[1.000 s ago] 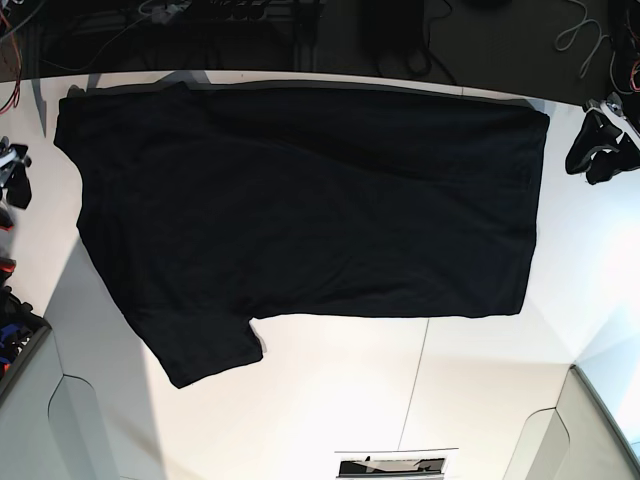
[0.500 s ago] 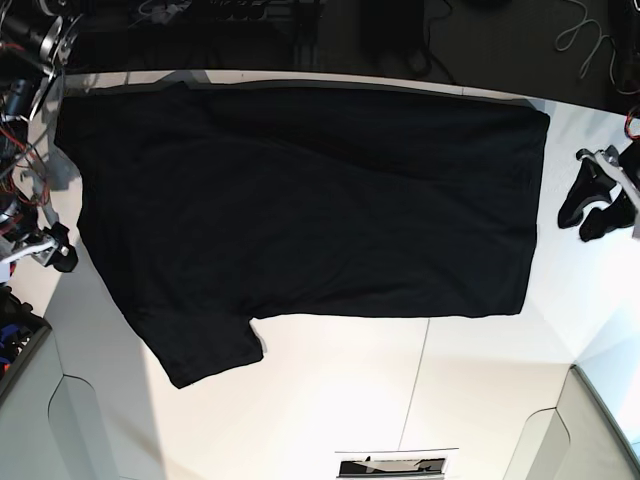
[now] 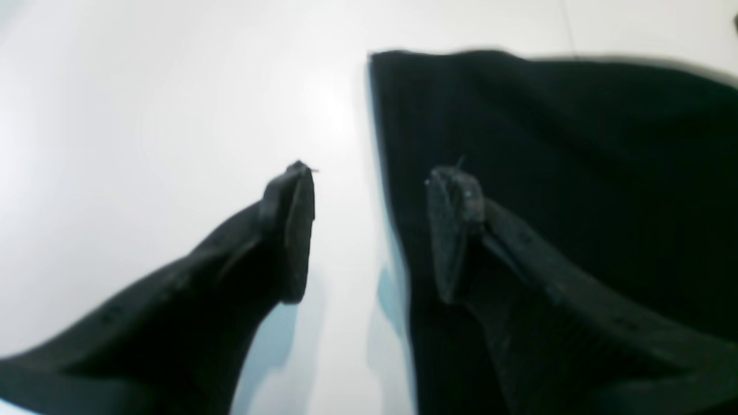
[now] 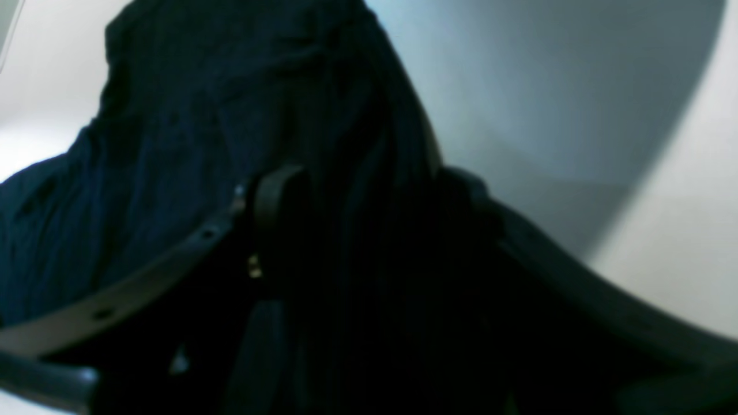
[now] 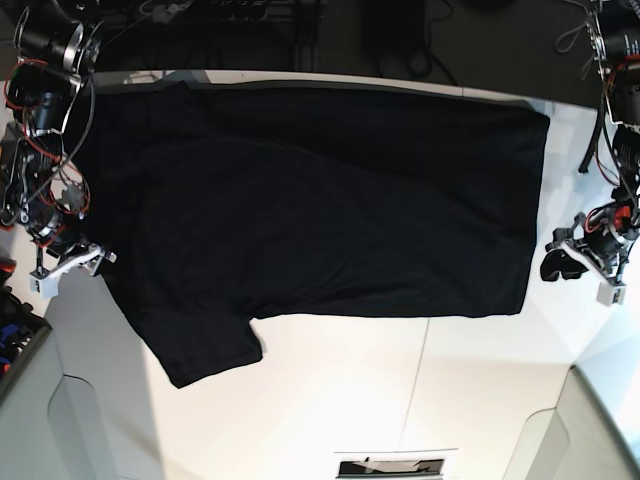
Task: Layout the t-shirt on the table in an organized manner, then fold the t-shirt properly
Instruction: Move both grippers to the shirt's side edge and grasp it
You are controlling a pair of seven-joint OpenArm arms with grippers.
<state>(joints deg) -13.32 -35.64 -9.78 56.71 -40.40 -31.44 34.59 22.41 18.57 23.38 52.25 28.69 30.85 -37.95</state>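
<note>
The black t-shirt (image 5: 320,200) lies spread flat on the white table (image 5: 340,400). The left gripper (image 3: 369,230) straddles its edge with jaws spread, touching nothing. The right gripper (image 4: 357,230) stands with jaws apart over the cloth.

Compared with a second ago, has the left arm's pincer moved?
Yes. In the base view the left pincer has come down the picture and inward, from beside the t-shirt's upper hem corner to near its lower hem corner, jaws open.
</note>
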